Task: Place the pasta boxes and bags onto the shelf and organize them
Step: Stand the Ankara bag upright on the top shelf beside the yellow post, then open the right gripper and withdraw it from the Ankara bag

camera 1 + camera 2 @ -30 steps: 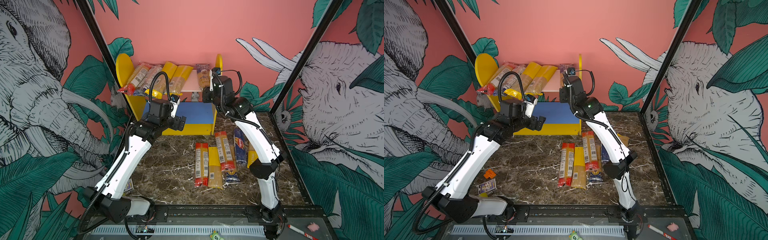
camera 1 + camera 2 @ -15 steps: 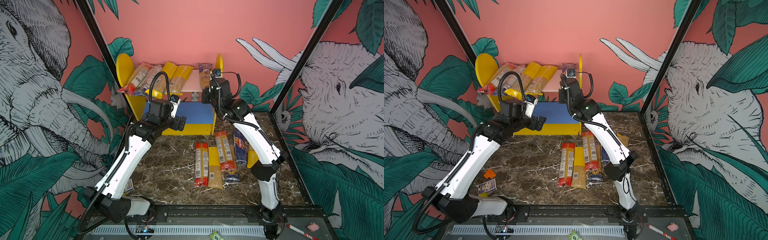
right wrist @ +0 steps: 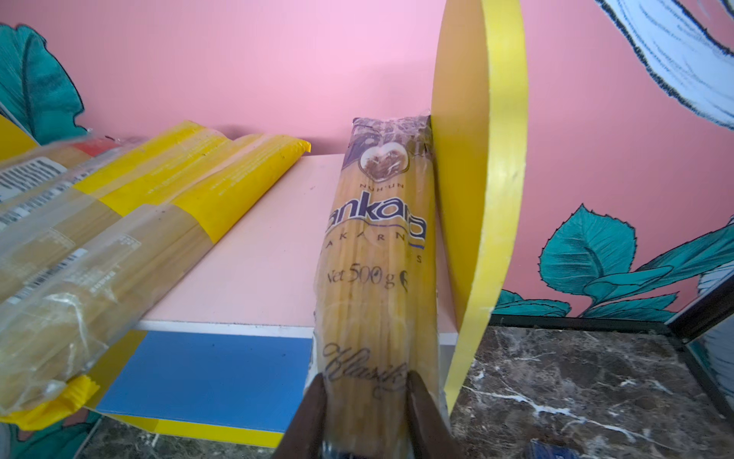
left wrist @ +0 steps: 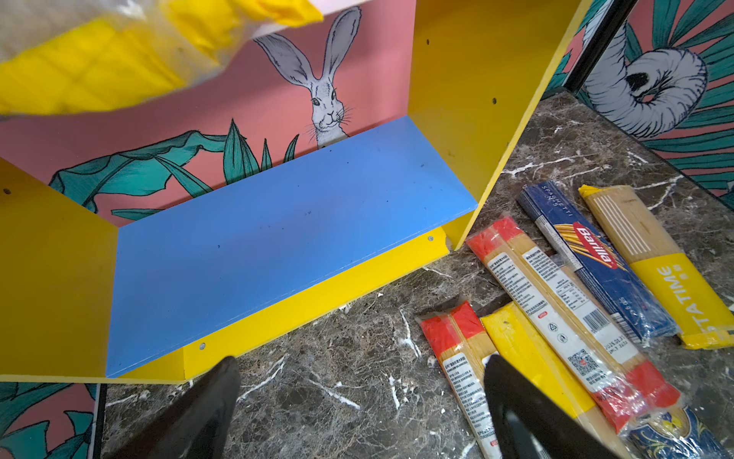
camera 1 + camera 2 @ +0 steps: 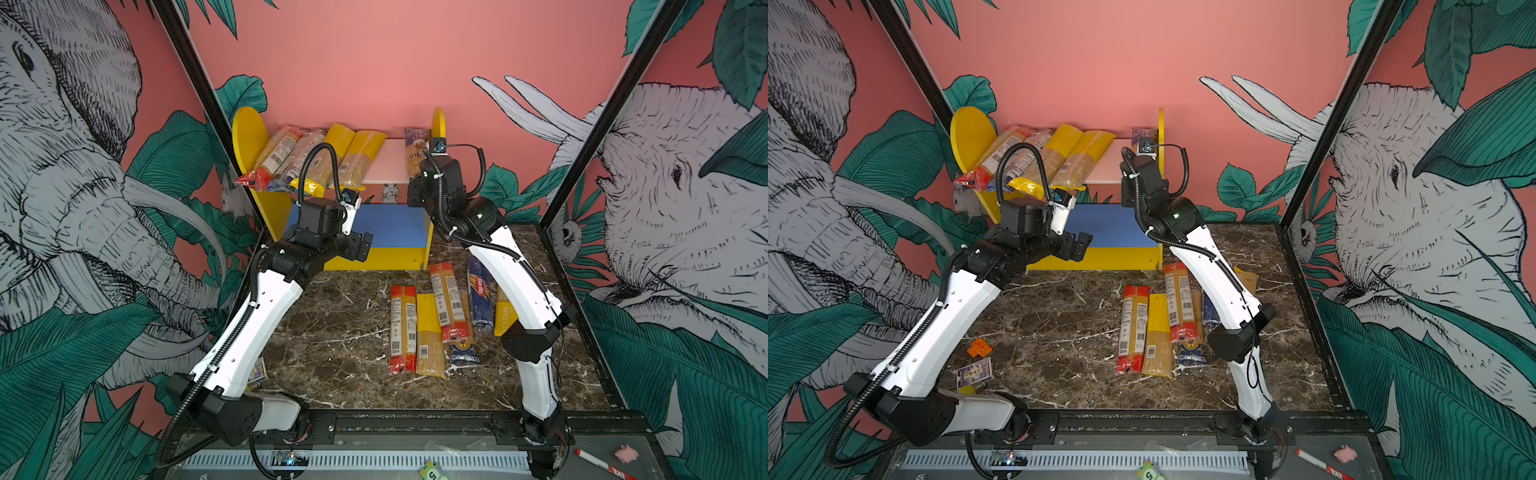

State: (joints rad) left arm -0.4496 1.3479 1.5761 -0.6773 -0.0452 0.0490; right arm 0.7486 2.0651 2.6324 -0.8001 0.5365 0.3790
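At upper centre of both top views, the right arm's fingers (image 3: pixel 311 417) straddle the near end of a clear plastic bag of pale spaghetti (image 3: pixel 377 254) printed "Ankara". One dark finger stands at each side of its crinkled film. Whether they pinch the bag or merely flank it cannot be told.

The long, narrow bag lies on the pale pink upper board (image 3: pixel 262 258) of the small two-tier shelf (image 5: pixel 249 137). Its long edge rests against the round-topped yellow side panel (image 3: pixel 488 159), and its near end juts past the board's front edge. Four glossy film packs with yellow and red ends (image 5: pixel 316 162) lie slanted on the left part of the same board and overhang its front. A bare strip of board separates them from the bag.

Left of centre, the left arm's fingers (image 4: pixel 198 413) are spread wide with nothing between them. They hang in front of and higher than the smooth, matte blue lower board (image 4: pixel 278 238), over the dark brown, white-veined marble tabletop (image 5: pixel 332 332).

At centre right, a row of flat spaghetti packs (image 5: pixel 432 320) lies side by side on the tabletop. Among them are a dark blue Barilla pack (image 4: pixel 592 254) and red-ended and yellow ones.
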